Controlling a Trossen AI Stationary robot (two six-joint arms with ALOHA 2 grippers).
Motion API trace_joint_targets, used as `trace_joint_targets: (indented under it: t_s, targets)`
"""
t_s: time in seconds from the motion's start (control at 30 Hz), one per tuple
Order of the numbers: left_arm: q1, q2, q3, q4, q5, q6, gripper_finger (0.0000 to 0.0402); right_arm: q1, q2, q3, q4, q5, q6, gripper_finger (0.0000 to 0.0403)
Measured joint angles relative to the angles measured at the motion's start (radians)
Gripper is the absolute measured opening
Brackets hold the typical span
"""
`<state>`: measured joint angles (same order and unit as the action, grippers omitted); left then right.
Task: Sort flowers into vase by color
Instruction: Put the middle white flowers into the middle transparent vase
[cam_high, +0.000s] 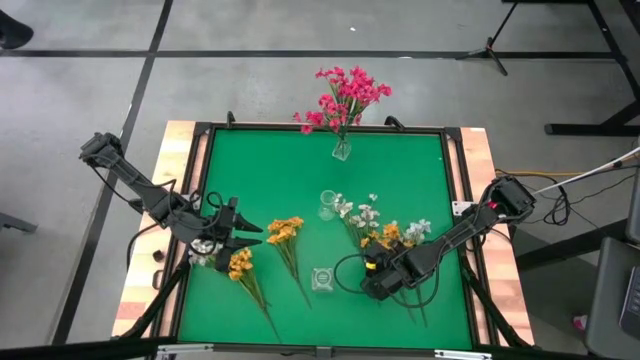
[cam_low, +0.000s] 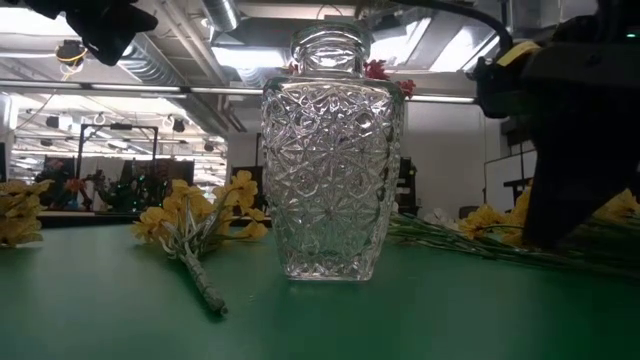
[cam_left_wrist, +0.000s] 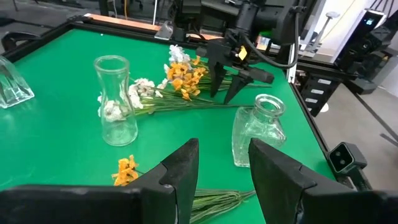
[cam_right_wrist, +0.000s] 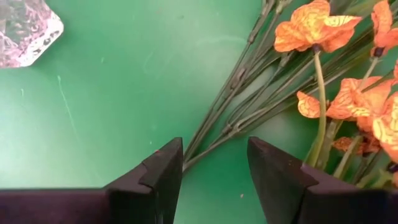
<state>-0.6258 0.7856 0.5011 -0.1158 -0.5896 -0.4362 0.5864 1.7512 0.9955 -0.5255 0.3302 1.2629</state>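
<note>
Right gripper (cam_right_wrist: 208, 165): mine, jaws parted, gripping nothing, lowered over the green stems (cam_right_wrist: 249, 106) of the mixed yellow-orange and white sprigs (cam_high: 385, 228) on the green mat (cam_high: 410, 165)
Left gripper (cam_left_wrist: 221, 168): mine, jaws parted, empty, over the mat's left side beside two yellow bunches (cam_high: 285, 232)
Pink flowers (cam_high: 345, 97): standing in the far vase (cam_high: 342, 150)
Cut-glass vase (cam_low: 330, 165): near front edge, empty
Plain vase (cam_left_wrist: 116, 99): mid-mat, upright

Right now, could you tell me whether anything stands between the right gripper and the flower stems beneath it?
Nothing visible does: the right gripper hangs open directly over the green stems, with orange blossoms beside them.
</note>
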Motion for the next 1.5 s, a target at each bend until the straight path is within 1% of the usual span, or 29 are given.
trace_joint_targets:
  t_s: [0.13, 0.3, 0.4, 0.47, 0.57, 0.7, 0.73, 0.77, 0.9, 1.0, 1.13, 1.37, 1.5]
  targets:
    - [0.0, 0.0, 0.0, 0.0, 0.0, 0.001, 0.0137, -0.013, 0.01, 0.0, 0.006, -0.002, 0.0, 0.0179]
    - [0.0, 0.0, 0.0, 0.0, -0.001, 0.001, 0.0137, -0.033, 0.052, 0.004, 0.012, -0.045, -0.008, 0.0179]
    - [0.0, 0.0, 0.0, -0.002, -0.001, 0.001, 0.0137, -0.03, 0.06, 0.005, 0.016, -0.02, -0.006, 0.0178]
    - [0.0, 0.0, 0.0, -0.002, -0.001, 0.001, 0.0137, -0.029, 0.061, 0.005, 0.016, -0.006, 0.012, 0.017]
    - [0.0, 0.0, 0.0, -0.003, -0.001, 0.002, 0.0137, -0.03, 0.064, 0.021, -0.023, -0.008, 0.023, 0.0131]
    - [0.0, 0.0, 0.0, -0.004, -0.001, 0.002, 0.0137, -0.031, 0.066, 0.03, -0.056, 0.001, 0.062, 0.0039]
    - [0.0, 0.0, 0.0, -0.003, -0.001, 0.002, 0.0137, -0.031, 0.066, 0.036, -0.064, 0.007, 0.067, 0.0021]
    - [0.0, 0.0, 0.0, -0.004, -0.002, 0.002, 0.0137, -0.031, 0.067, 0.042, -0.071, 0.009, 0.07, 0.0014]
    - [0.0, 0.0, 0.0, -0.004, -0.002, 0.002, 0.0137, -0.038, 0.069, 0.057, -0.091, 0.013, 0.133, 0.0022]
    - [0.0, 0.0, 0.0, -0.003, -0.002, 0.001, 0.0137, -0.039, 0.07, 0.079, -0.133, 0.022, 0.161, 0.0007]
    - [0.0, 0.0, 0.0, -0.003, -0.002, 0.001, 0.0137, -0.038, 0.07, 0.115, -0.211, 0.029, 0.222, 0.0009]
    - [0.0, 0.0, 0.0, -0.003, -0.002, 0.001, 0.0137, -0.038, 0.07, 0.227, -0.354, 0.064, 0.233, 0.0003]
    - [0.0, 0.0, 0.0, -0.003, -0.002, 0.002, 0.0137, -0.038, 0.069, 0.317, -0.491, 0.09, 0.24, 0.0003]
